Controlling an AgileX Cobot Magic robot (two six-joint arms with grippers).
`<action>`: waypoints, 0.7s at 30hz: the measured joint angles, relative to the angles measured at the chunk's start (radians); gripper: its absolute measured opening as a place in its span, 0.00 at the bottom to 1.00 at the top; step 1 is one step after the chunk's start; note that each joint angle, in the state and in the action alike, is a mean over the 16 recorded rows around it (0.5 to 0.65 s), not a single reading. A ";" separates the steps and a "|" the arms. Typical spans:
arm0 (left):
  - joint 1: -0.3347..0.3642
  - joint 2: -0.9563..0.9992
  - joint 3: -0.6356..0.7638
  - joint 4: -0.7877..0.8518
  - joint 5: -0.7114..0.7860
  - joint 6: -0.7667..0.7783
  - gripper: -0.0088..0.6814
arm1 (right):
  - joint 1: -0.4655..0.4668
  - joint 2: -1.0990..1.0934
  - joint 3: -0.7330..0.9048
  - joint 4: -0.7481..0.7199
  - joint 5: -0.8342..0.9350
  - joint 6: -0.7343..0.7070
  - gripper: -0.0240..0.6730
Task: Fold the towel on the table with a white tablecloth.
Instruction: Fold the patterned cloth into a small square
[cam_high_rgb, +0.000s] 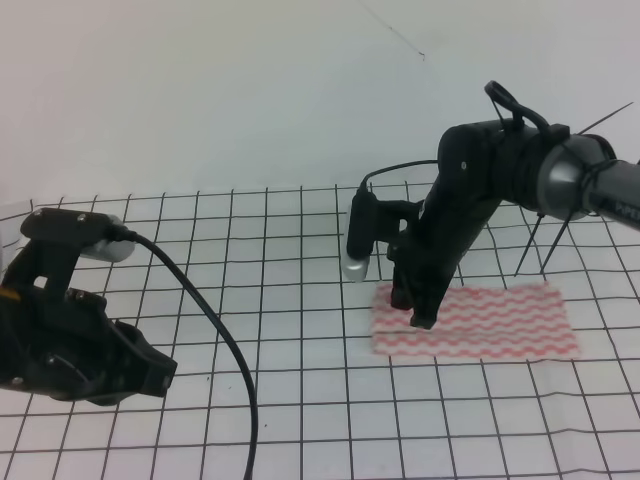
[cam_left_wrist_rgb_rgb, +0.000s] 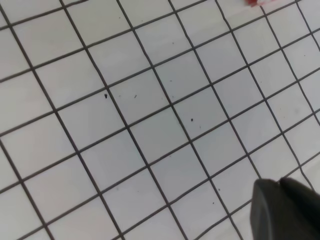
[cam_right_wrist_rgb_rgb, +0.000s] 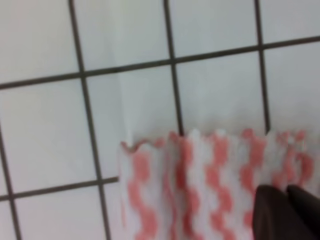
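The towel (cam_high_rgb: 474, 320) lies flat on the bench (cam_high_rgb: 300, 400), right of centre. My right jaws (cam_high_rgb: 420, 318) are down at its left end; whether they are apart I cannot tell. My left jaws (cam_high_rgb: 150, 372) hang well apart from it, state unclear. It looks thin and limp: I'd pinch a corner.

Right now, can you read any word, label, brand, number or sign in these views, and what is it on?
None readable.
towel: only pink-red wavy stripes, no text.
white tablecloth: only a black grid, with a few dark specks in the left wrist view.
right arm: faint pale marks at the frame edge, too small and cut off to read.
left arm: a small yellowish mark, too blurred to tell whether it is lettering.
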 joint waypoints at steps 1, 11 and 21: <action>0.000 0.000 0.000 0.000 0.000 0.000 0.01 | 0.000 0.000 0.000 -0.003 -0.004 0.000 0.09; 0.000 0.000 0.000 0.000 0.002 0.000 0.01 | -0.003 0.000 0.000 -0.018 -0.052 0.000 0.04; 0.000 0.000 0.000 0.000 0.001 0.000 0.01 | -0.015 0.001 0.000 -0.034 -0.078 0.005 0.04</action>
